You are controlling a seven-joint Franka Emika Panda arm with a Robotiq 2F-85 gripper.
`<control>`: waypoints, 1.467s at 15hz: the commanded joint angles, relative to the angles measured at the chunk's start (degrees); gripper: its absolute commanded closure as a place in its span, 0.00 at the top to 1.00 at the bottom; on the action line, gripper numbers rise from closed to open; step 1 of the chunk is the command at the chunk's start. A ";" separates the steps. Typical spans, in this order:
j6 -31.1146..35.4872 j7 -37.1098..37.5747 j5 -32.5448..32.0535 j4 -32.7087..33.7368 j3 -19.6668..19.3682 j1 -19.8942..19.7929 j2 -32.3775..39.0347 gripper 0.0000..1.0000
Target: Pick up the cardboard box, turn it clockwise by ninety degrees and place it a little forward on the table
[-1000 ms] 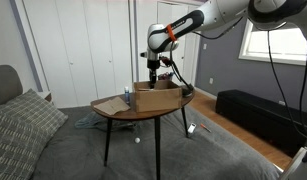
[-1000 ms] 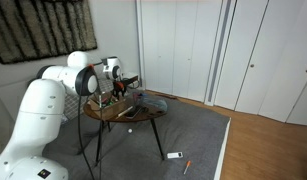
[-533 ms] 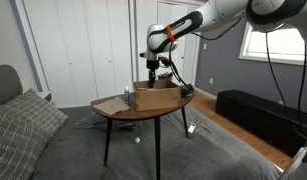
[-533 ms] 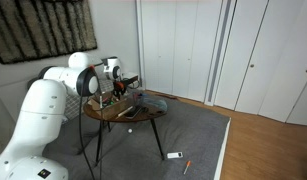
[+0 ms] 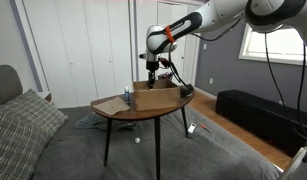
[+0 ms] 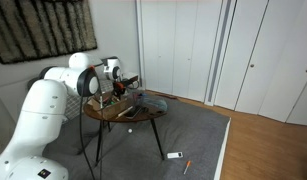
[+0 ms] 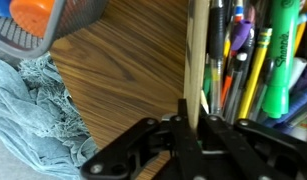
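Grip at the box rim: the black 2-fingered pincer [image 7: 192, 118] is closed almost completely. Its fingers press on either face of the thin upright wall of the plain brown corrugated cardboard box [image 7: 196, 50]. Pens and markers [image 7: 243, 60], among them a green highlighter [image 7: 280, 55], stand packed inside the box on one side of that wall. On the other side lies the bare dark-brown wooden table [image 7: 123, 70]. Below its edge lies a crumpled blue cloth [image 7: 33, 110], and it carries a black mesh basket [image 7: 88, 15] holding something orange. In an exterior view the pincer [image 5: 153, 72] hangs straight down from the white arm onto the box [image 5: 156, 98], which sits on the rounded table [image 5: 118, 110]. Room: white closet doors [image 5: 73, 50], a low black bench [image 5: 255, 112], a grey cushion [image 5: 23, 130], grey carpet [image 6: 183, 135] and a strip of wooden floor [image 6: 273, 135].
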 commanded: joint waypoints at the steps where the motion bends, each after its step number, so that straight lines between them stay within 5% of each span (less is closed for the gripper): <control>1: -2.99 -0.25 1.22 1.87 0.12 0.03 0.36 0.02; 22: -28.20 -1.33 16.94 13.48 1.66 -4.57 1.03 0.02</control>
